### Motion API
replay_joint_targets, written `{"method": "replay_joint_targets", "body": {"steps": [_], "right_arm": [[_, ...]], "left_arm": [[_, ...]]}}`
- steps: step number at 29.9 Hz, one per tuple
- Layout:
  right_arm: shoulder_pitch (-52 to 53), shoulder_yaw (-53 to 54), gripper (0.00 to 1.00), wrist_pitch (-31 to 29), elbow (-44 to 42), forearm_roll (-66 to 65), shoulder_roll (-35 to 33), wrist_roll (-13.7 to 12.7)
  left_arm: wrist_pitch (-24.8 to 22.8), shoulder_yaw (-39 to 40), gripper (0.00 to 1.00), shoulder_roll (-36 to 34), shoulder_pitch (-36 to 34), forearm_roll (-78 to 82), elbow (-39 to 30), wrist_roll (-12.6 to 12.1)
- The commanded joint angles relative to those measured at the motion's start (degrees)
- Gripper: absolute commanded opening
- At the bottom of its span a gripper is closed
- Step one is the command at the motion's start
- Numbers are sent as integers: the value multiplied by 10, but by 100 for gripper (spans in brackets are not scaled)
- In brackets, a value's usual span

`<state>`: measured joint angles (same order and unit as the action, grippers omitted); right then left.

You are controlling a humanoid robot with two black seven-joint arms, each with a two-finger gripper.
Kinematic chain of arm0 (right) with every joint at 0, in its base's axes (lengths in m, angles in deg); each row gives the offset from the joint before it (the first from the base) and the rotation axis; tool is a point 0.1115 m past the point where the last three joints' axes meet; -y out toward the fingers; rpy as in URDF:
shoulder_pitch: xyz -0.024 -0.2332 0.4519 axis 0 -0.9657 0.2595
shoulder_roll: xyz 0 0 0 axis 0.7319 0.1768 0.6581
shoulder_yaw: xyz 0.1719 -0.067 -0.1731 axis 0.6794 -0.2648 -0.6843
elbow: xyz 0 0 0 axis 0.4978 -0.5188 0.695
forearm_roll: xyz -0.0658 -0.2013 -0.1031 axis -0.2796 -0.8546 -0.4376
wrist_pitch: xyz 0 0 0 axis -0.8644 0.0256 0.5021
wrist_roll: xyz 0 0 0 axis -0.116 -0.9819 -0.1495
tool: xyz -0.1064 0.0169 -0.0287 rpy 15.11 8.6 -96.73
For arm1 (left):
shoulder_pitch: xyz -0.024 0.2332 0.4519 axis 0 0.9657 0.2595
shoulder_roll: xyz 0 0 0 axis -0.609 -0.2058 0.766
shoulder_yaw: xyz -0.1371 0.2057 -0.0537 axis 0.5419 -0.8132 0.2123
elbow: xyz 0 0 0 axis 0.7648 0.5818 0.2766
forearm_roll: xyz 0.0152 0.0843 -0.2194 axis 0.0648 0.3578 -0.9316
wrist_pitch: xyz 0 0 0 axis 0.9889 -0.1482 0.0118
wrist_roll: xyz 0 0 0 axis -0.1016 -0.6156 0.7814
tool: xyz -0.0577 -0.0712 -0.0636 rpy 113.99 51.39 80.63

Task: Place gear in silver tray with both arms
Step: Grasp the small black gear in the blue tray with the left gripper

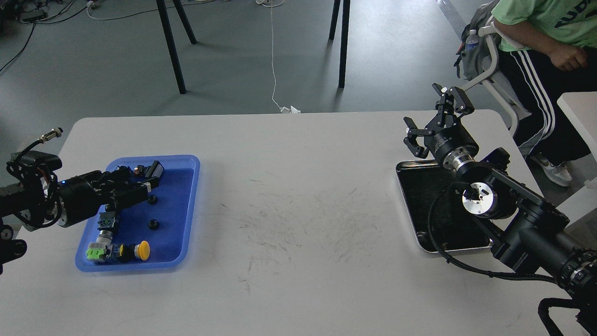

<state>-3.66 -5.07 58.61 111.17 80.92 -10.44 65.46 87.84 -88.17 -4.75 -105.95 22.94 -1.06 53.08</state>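
Observation:
Two small black gears lie in the blue tray at the left: one further back, one nearer. My left gripper reaches over the tray's back half with its fingers apart, its tip just left of and above the back gear, holding nothing. The silver tray lies at the right, its dark bottom empty where it shows; my right arm covers its right part. My right gripper is open and empty, held above the silver tray's far edge.
The blue tray also holds a row of push-button switches along its left side, with a yellow button at the front and a black square part at the back. A seated person is beyond the table's far right corner.

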Motion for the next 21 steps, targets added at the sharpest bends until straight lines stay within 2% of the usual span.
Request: {"method": "replay_joint_targets", "body": {"steps": [1,6,14,21], "right_arm": [[-1,0,99,2,2,-1,0,0],[0,-1,99,2,2,-2,0,0],[-1,-1,99,2,2,-5,-2,0],[-2,-2,99,2,2,-7,-1,-1]], "left_arm": [[19,-12,92,30,-1,1,25,0],[30,-30,92,81,4,0,77,0],[65,-64,88,95,17,0,120,0],[68,-63,84,96,42,0,151,0]]}}
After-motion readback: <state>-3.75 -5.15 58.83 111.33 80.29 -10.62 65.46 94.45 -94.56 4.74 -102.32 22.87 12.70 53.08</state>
